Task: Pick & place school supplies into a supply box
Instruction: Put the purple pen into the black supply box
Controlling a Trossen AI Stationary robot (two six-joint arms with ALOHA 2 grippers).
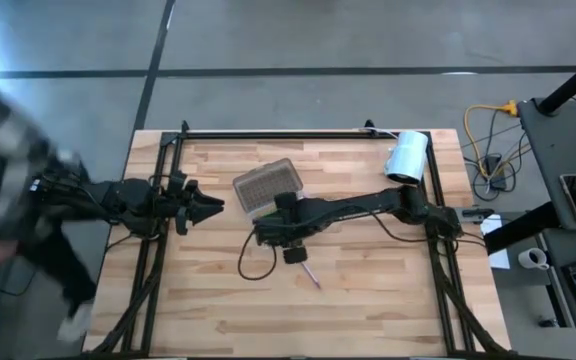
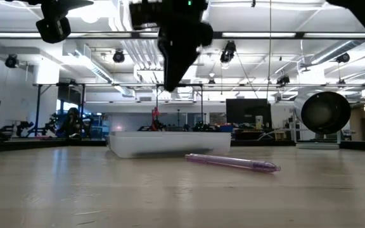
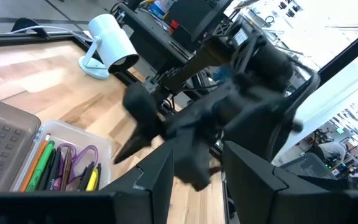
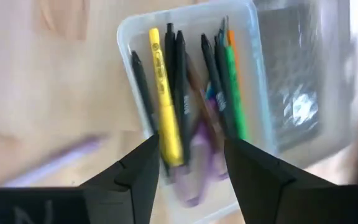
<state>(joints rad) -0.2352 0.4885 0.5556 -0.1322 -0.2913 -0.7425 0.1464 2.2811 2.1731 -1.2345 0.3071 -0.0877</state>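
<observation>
Closest to you, one purple pen lies on the wooden table, just near of the supply box that holds the other pens. Your right claw hangs spread and empty above the box. Move it over the pen, then drop straight down. Your left claw waits, spread, at the left.

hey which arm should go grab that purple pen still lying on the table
Probably the right. The right gripper, open, hangs over the supply box, close to the purple pen. The left gripper waits farther off, beyond the box.
</observation>
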